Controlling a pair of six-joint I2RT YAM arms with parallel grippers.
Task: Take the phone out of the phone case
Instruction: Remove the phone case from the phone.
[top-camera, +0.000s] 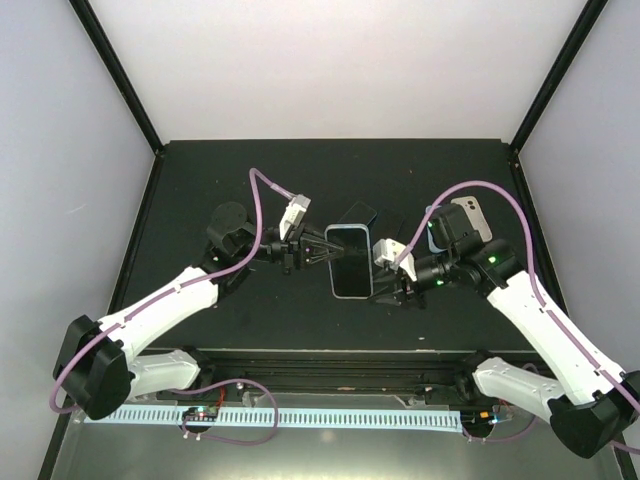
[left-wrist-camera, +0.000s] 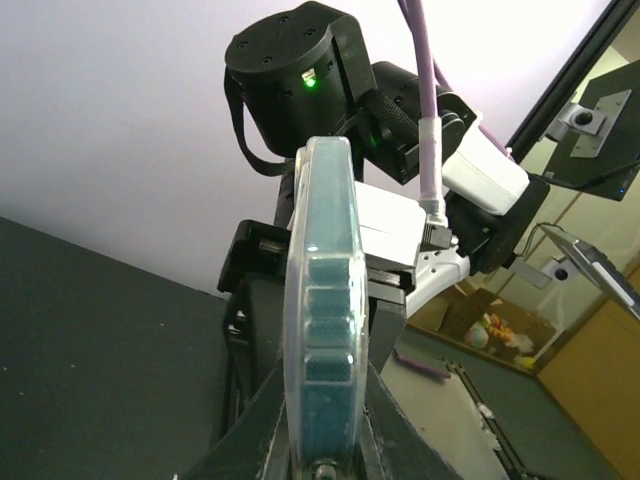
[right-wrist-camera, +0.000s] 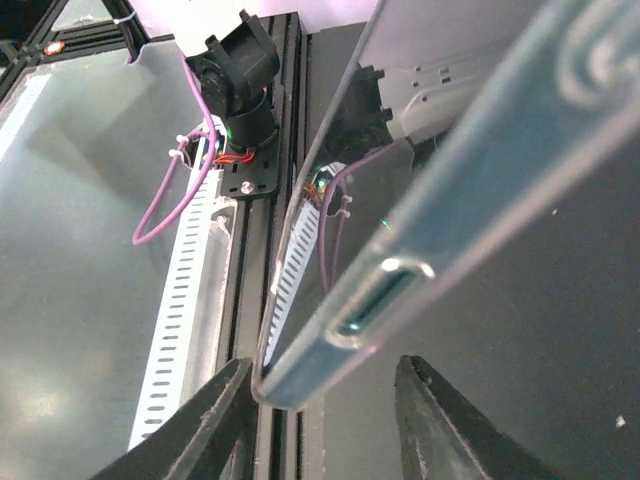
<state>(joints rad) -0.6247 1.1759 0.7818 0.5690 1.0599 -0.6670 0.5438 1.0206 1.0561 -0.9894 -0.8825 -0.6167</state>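
Phone case (right-wrist-camera: 480, 170) mostly outside right wrist view

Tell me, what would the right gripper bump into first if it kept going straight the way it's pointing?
The black phone in its clear plastic case, most likely. The right gripper points at its edge, which sits between the open fingers in the wrist view; how close is hard to tell.

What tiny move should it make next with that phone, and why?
Probably close the right end effector on the case rim. Its fingers stand open on either side of that rim without gripping it, while the left end effector is shut on the opposite edge and the phone is not yet out.
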